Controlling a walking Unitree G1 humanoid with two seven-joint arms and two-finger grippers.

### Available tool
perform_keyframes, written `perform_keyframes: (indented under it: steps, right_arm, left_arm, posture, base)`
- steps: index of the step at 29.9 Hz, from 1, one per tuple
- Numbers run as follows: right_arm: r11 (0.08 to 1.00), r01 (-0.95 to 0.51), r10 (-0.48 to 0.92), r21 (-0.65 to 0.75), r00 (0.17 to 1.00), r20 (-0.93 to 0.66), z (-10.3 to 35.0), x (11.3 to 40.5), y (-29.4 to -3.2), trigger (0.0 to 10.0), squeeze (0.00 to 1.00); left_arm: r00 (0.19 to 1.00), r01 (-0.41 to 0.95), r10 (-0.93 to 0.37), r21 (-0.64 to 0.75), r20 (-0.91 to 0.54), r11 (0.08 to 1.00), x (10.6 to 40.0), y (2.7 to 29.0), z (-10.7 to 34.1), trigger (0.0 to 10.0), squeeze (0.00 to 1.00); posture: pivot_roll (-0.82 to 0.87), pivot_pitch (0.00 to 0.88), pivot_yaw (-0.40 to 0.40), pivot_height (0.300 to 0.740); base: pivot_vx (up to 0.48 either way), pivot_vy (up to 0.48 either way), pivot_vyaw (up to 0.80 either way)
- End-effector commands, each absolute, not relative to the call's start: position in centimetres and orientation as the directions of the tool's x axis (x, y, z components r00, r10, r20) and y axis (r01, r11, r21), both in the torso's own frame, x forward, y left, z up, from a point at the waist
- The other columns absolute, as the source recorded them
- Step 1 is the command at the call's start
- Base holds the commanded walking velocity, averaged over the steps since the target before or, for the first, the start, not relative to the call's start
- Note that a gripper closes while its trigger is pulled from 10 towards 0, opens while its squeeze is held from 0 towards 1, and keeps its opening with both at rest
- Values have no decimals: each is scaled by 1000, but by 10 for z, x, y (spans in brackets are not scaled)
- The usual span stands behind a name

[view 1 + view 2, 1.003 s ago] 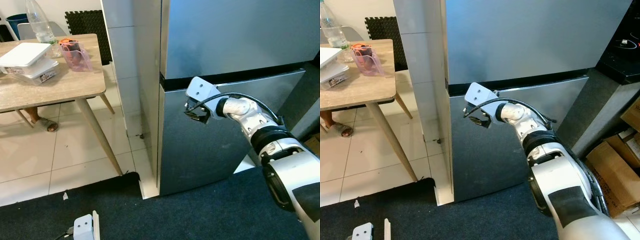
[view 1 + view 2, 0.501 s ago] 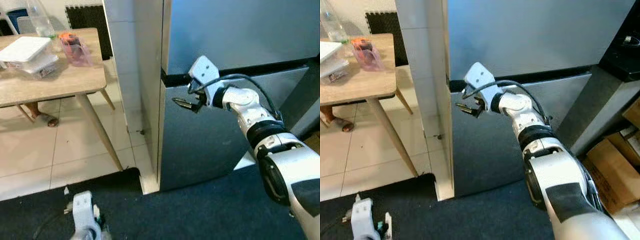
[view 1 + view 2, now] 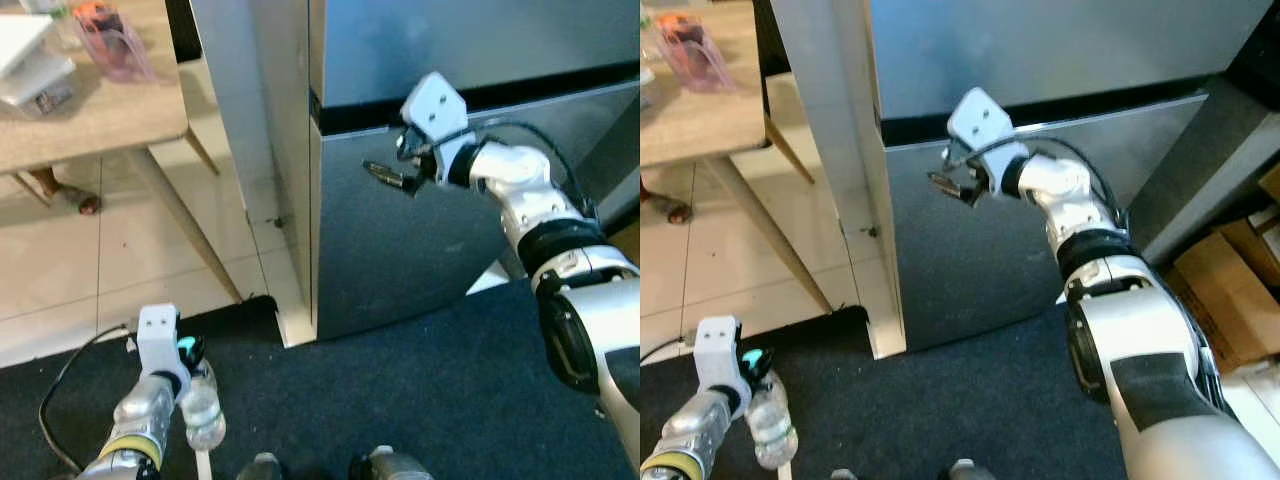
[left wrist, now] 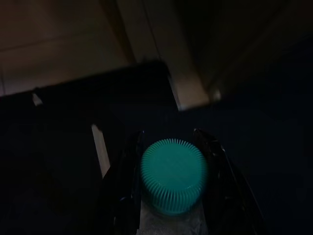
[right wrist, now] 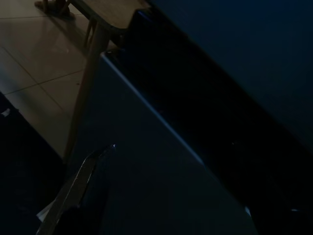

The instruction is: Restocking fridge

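Since half a second ago the left arm has risen further into the head views, and the left gripper (image 3: 190, 368) now shows its load: a clear plastic water bottle (image 3: 203, 415) with a teal cap (image 4: 172, 175), held low over the dark blue carpet (image 3: 430, 400) in front of the fridge (image 3: 440, 120). The camera itself has tipped down and shifted, so the wooden tabletop (image 3: 90, 125) sits higher and is cut at its far edge. The right gripper (image 3: 385, 176) is beside the black gap between the two brushed-steel fridge doors, near the lower door's upper left corner; its slim black fingers (image 3: 945, 183) point toward the door's hinge-side edge. They stand wide apart.

The fridge doors are smooth, flat, grey metal. The floor beside the carpet is pale glossy tile (image 3: 100, 260). On the tabletop stand a pink translucent container (image 3: 110, 45) and stacked white trays (image 3: 35, 75).

The left wrist view gives what the head views cannot: the ribbed, round cap seen end-on, with the black fingers (image 4: 128, 196) pressed against both sides of the bottle neck. The right wrist view is dark; it shows one finger (image 5: 73, 191) against the steel door and a table leg (image 5: 85, 83) beyond. The right eye view adds cardboard boxes (image 3: 1230, 300) at the fridge's right.
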State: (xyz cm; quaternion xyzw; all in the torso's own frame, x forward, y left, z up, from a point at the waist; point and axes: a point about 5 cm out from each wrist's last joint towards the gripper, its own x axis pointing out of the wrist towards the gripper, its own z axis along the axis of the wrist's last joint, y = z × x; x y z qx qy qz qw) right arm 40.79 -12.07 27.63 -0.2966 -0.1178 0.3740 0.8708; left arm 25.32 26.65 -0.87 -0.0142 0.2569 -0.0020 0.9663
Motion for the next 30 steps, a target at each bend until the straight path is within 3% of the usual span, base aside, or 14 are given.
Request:
perform_keyframes:
  steps: [1, 5, 8, 12, 17, 30]
  right_arm:
    - [523, -594, 728, -612, 685, -43, 274, 408, -120, 10000, 0]
    - [450, -571, 715, -687, 691, -106, 277, 408, -118, 10000, 0]
    - [273, -584, 704, -765, 663, -255, 269, 406, -114, 10000, 0]
    - [-46, -701, 668, -711, 508, -544, 249, 397, -113, 10000, 0]
    - [-140, -750, 687, -646, 397, -609, 252, 391, -108, 10000, 0]
    - [-206, -791, 596, -575, 365, -715, 247, 390, -123, 10000, 0]
  left_arm:
    - [823, 50, -56, -25, -565, 998, 235, 254, -28, 10000, 0]
    - [752, 117, -92, -4, -653, 993, 207, 243, -50, 10000, 0]
    - [681, 140, -98, -2, -726, 990, 181, 239, -67, 10000, 0]
    - [587, 147, -93, -6, -804, 989, 147, 236, -83, 10000, 0]
    - [528, 142, -93, -20, -844, 990, 123, 233, -93, 10000, 0]
    - [521, 150, -93, -17, -849, 989, 123, 231, -94, 10000, 0]
  posture:
    - [0, 251, -53, 740]
    - [-2, 250, -55, 740]
    - [-3, 249, -58, 740]
    - [-9, 242, -68, 740]
    - [-11, 242, -67, 740]
    - [-17, 243, -72, 740]
  base:
    - [0, 0, 0]
    - [0, 0, 0]
    - [0, 0, 0]
    - [0, 0, 0]
    - [0, 0, 0]
    - [0, 0, 0]
